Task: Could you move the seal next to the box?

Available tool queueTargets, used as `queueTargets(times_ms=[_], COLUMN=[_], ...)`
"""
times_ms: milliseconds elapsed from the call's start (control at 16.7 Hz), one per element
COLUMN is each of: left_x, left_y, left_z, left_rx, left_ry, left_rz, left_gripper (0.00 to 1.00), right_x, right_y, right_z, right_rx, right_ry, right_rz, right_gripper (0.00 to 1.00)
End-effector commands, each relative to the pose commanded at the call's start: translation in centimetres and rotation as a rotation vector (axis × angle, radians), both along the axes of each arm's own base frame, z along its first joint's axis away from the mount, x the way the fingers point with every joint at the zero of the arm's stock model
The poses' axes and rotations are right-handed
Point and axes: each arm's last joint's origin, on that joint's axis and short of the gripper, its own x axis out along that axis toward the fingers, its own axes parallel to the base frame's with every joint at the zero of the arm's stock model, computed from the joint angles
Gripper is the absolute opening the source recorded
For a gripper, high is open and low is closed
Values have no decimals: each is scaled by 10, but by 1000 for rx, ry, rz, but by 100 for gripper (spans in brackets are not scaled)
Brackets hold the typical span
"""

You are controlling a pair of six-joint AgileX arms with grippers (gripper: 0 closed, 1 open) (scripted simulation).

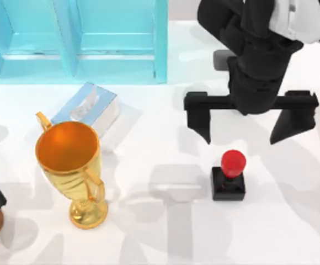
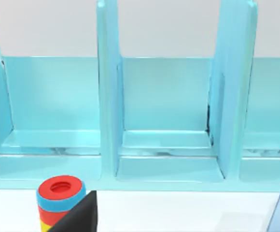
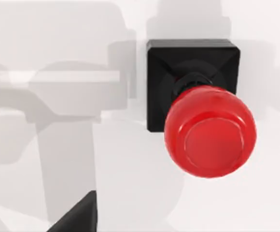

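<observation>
The seal is judged light, rigid and glossy-knobbed; its knob is best pinched by the right gripper, jaws spread wide above it.

The top camera is looking slantwise down at the table from high up. The blue rack is sitting at 11 o'clock, the trophy at 8 o'clock, and the seal near 4 o'clock. The left wrist camera is sitting low and looking sideways at the rack from close by. The right wrist camera is looking down at the seal from very near. The top view is sharing the rack with the left wrist view and the seal with the right wrist view.
</observation>
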Motion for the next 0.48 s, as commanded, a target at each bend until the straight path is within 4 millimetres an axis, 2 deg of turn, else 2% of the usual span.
queueTargets(times_ms=[180,480], left_x=[0,0], left_y=[0,0], left_z=[0,0], left_rx=[0,0], left_ry=[0,0], left_rz=[0,0], left_gripper=[100,100], right_x=[1,2], right_y=[1,3], right_z=[-21,-82], right_rx=[-4,5], right_ry=[6,-7], right_rz=[4,4], right_gripper=[100,100])
